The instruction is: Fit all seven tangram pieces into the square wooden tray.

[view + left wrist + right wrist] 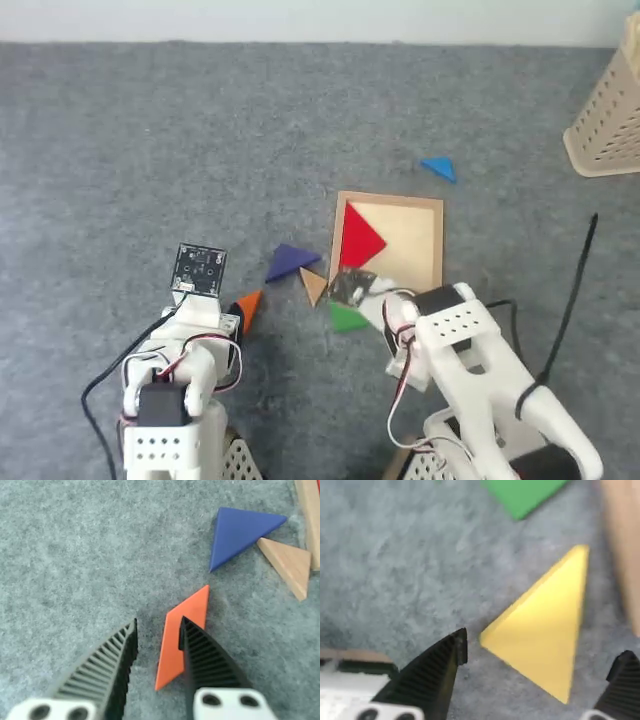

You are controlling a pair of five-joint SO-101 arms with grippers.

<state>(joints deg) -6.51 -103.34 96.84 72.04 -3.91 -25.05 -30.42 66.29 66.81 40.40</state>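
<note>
The square wooden tray (420,215) lies right of centre on the grey carpet, with a red triangle (358,238) inside it. A dark blue triangle (290,262) and a tan triangle (314,286) lie just left of the tray, and a green piece just in front of it. A small blue triangle (438,167) sits beyond it. My left gripper (159,624) is open and low over the orange parallelogram (186,615), one finger (205,655) overlapping its edge. My right gripper (542,650) is open around a yellow triangle (545,630), close to the tray's edge (620,545) and the green piece (525,492).
A beige slotted basket (610,110) stands at the far right edge. A thin black cable (575,290) runs up from the right arm. Open carpet spreads over the far and left parts of the table.
</note>
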